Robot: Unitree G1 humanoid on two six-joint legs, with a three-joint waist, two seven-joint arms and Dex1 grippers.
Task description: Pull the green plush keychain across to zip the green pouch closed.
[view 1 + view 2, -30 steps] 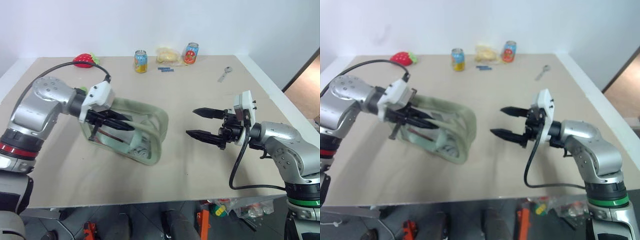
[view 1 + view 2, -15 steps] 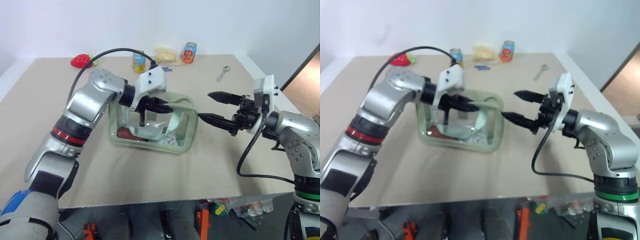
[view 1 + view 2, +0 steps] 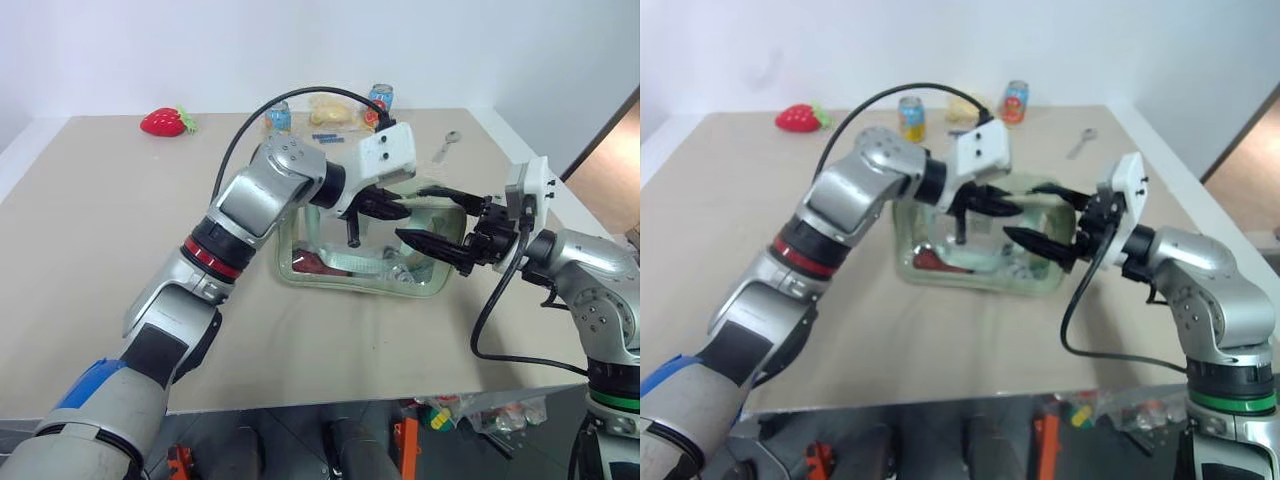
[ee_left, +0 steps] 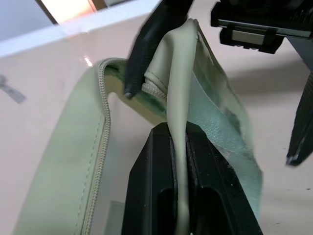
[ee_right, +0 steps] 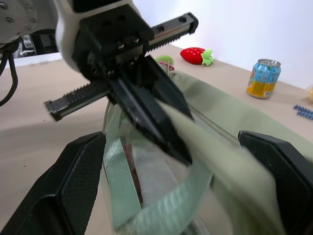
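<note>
The green pouch (image 3: 340, 263), pale sage with a clear side window, is lifted at its top edge over the table's right half. My left gripper (image 3: 396, 208) reaches across and is shut on the pouch's fabric rim (image 4: 178, 105), beside the zipper track (image 4: 103, 122). My right gripper (image 3: 410, 213) is wide open, its two black fingers (image 5: 78, 181) on either side of the pouch's right end and of the left fingers. A bit of lime-green fuzz (image 5: 165, 59), likely the green plush keychain, peeks from behind the left gripper; the rest is hidden.
A red plush strawberry (image 3: 163, 122) lies at the far left. Two drink cans (image 3: 279, 117) (image 3: 378, 98), a yellow packet (image 3: 333, 108) and small blue pieces (image 3: 325, 137) stand along the back edge. A spoon (image 3: 445, 147) lies at the back right.
My left gripper has carried the pouch from the table's left to the right. The pouch's end now sits between the right gripper's open fingers. The right arm has barely moved.
</note>
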